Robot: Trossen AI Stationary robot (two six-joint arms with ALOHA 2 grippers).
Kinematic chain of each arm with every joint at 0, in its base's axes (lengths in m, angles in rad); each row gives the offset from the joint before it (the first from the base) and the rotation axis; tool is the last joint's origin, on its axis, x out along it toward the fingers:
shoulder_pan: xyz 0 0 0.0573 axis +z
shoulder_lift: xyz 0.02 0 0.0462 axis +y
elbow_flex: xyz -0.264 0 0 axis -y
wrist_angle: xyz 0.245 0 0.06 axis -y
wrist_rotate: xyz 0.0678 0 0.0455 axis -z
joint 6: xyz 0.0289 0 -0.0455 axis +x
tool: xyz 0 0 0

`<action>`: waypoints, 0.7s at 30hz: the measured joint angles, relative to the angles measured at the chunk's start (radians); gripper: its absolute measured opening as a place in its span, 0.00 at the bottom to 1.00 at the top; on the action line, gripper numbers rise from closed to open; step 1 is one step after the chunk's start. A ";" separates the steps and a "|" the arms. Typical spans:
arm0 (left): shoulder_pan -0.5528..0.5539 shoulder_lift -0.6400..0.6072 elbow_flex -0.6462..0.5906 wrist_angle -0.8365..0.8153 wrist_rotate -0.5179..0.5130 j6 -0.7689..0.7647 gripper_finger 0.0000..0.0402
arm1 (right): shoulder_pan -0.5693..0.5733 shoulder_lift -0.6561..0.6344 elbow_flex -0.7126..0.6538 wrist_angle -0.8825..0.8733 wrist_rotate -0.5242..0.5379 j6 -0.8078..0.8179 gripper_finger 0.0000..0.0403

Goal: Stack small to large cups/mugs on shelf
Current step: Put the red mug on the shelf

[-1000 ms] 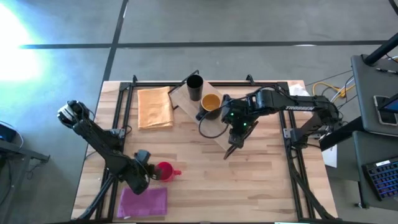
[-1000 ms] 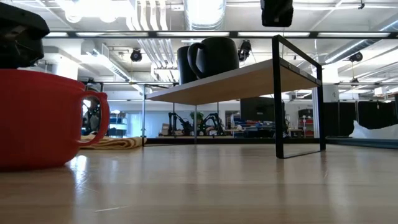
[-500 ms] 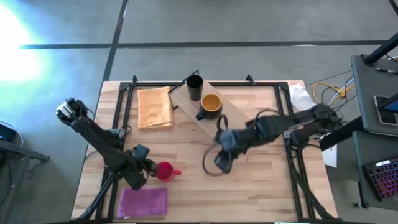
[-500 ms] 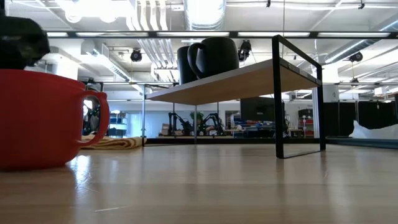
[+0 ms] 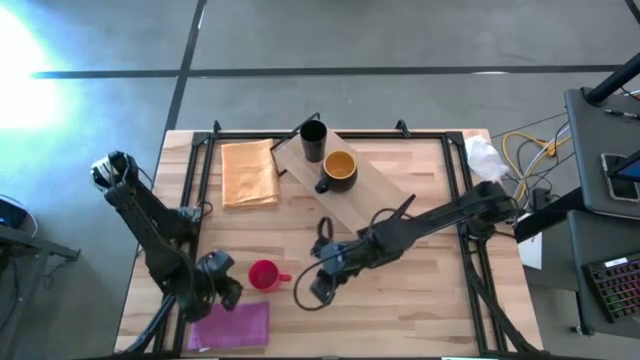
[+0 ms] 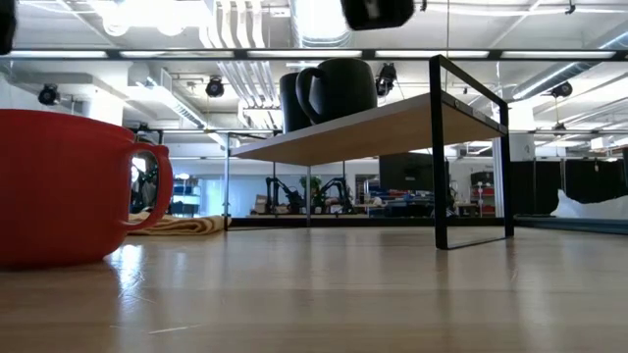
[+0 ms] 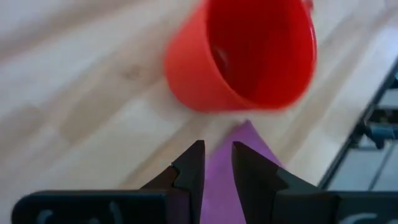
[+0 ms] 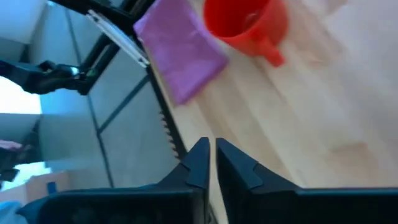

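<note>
- Work surface: a light-wood table (image 5: 400, 300) with dark metal rails along its left and right sides fills the centre of the high view; grey floor lies around it.
- The shelf (image 5: 375, 190) runs diagonally from the upper centre of the high view toward the middle. In the low view its board stands raised on thin dark frames at centre right.
- On the shelf's upper end stand the black cup (image 5: 313, 139) and, just beside it, the dark mug (image 5: 339, 168) with a yellow-orange inside. In the low view both show as dark shapes on the board.
- The red mug (image 5: 265, 275) stands on the table at lower left of the high view, off the shelf, handle pointing right. It fills the left edge of the low view.
- An orange-tan cloth (image 5: 249, 172) lies upper left of the shelf; a purple mat (image 5: 231, 325) lies at the bottom left, near the red mug.
- The left gripper (image 5: 228, 292) sits lower left, just left of the red mug, above the mat; its fingers are nearly together with only a narrow gap, holding nothing.
- The right gripper (image 5: 318, 291) reaches to lower centre, right of the red mug and apart from it; its fingers are closed on nothing.
- Room: the low view shows ceiling lights, ducts and distant equipment behind the table. A desk with a keyboard (image 5: 612, 285) stands at the right edge of the high view.
</note>
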 joint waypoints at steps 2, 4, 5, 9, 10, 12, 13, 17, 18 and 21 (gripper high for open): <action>-0.021 0.035 0.000 0.052 -0.012 -0.002 0.16 | -0.001 0.026 0.000 0.056 -0.015 0.011 0.03; -0.030 0.074 0.000 0.099 -0.035 -0.008 0.16 | -0.005 0.051 0.000 0.092 -0.017 0.019 0.02; -0.031 0.094 -0.001 0.123 -0.041 -0.008 0.16 | -0.008 0.062 0.000 0.109 -0.012 0.021 0.02; -0.027 0.170 -0.002 0.217 -0.065 -0.007 0.16 | -0.016 0.124 0.046 0.122 0.045 0.008 0.02; -0.026 0.187 -0.002 0.232 -0.067 -0.008 0.16 | -0.019 0.140 0.062 0.121 0.050 0.003 0.02; -0.025 0.217 -0.002 0.242 -0.081 -0.013 0.16 | -0.025 0.174 0.098 0.120 0.051 -0.009 0.02; -0.025 0.229 -0.002 0.239 -0.091 -0.024 0.16 | -0.027 0.192 0.116 0.117 0.052 -0.018 0.02; -0.022 0.247 -0.007 0.234 -0.139 -0.059 0.16 | -0.037 0.250 0.195 0.085 0.082 -0.059 0.02; -0.020 0.246 -0.011 0.230 -0.152 -0.060 0.16 | -0.039 0.264 0.219 0.054 0.103 -0.076 0.02; -0.010 0.233 -0.021 0.221 -0.178 -0.061 0.16 | -0.049 0.305 0.297 -0.063 0.155 -0.125 0.02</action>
